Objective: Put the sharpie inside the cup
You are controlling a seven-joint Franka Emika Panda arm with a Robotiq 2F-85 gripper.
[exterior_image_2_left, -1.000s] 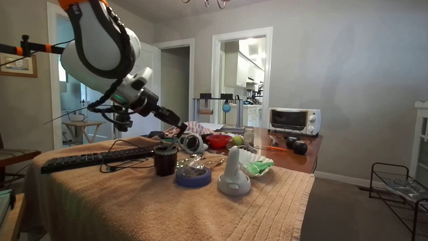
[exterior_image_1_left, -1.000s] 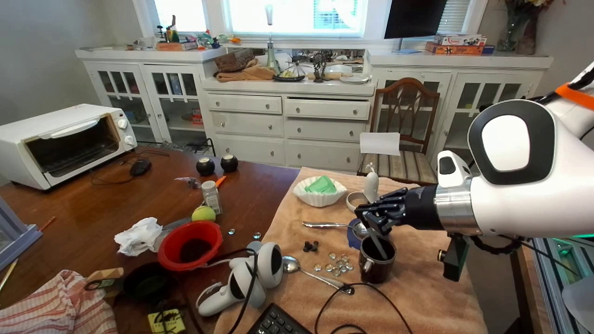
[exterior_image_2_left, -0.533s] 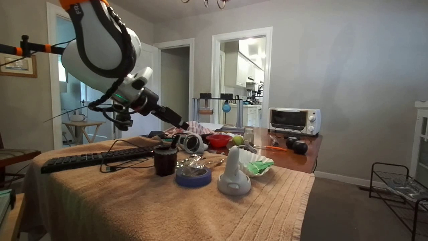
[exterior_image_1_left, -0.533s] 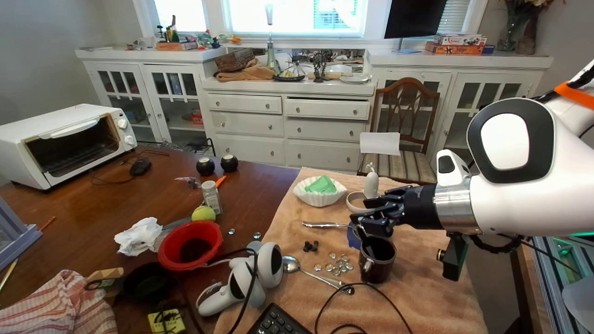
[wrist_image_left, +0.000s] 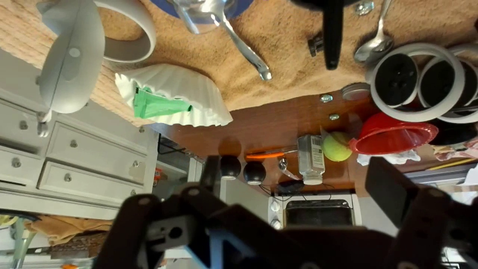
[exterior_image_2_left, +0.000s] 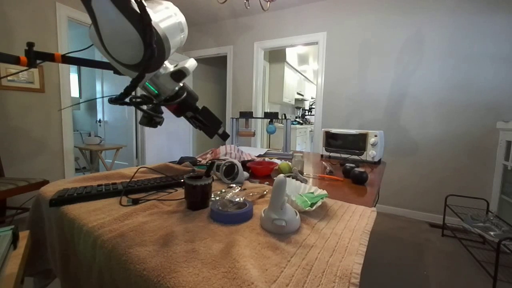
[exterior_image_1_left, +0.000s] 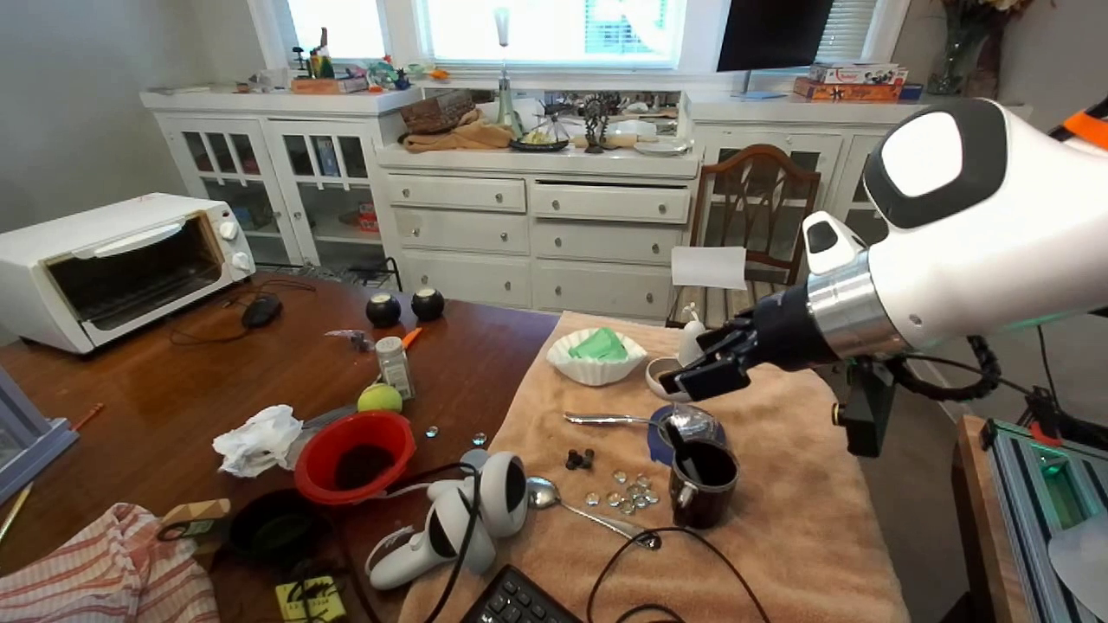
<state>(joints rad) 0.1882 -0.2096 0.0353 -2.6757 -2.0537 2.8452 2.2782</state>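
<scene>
Exterior views; sharpie [exterior_image_1_left: 682, 452] below claw [exterior_image_2_left: 224, 136]

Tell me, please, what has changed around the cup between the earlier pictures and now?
The fingers have risen away from the cup and now stand open. The marker, which reached up to them a second ago, has been let go and leans inside the cup, its top sticking out. The cup, blue tape and red bowl stayed in place.
</scene>
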